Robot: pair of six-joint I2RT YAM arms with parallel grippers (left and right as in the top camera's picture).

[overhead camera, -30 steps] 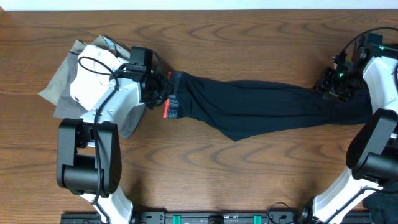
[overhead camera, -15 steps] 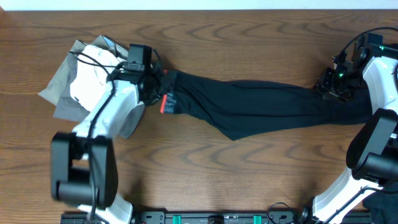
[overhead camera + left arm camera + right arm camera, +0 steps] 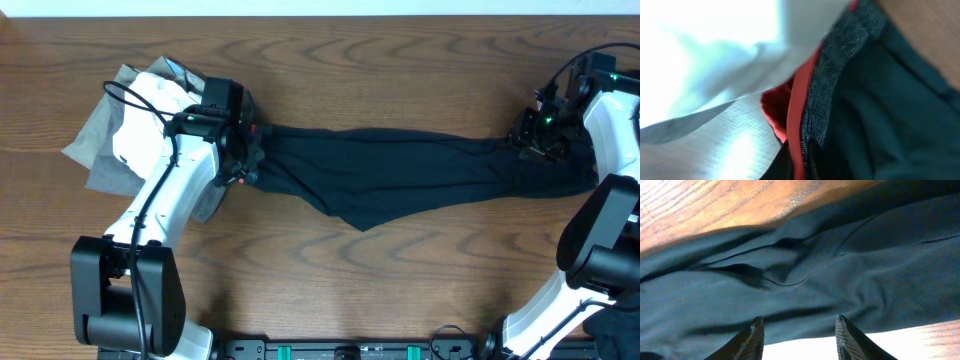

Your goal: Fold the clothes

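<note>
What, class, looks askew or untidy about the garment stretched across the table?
The black leggings lie unevenly: the lower edge sags into a pointed flap near its middle, and the waistband is bunched up at the left end effector. Nothing looks damaged.

Left jaws clamped; right jaws parted, pointing down.

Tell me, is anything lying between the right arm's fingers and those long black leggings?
Nothing visible does. In the right wrist view the fingers stand apart with only the black leggings beyond them; whether they touch the cloth I cannot tell. Bare wooden table shows past the cloth's edge.
</note>
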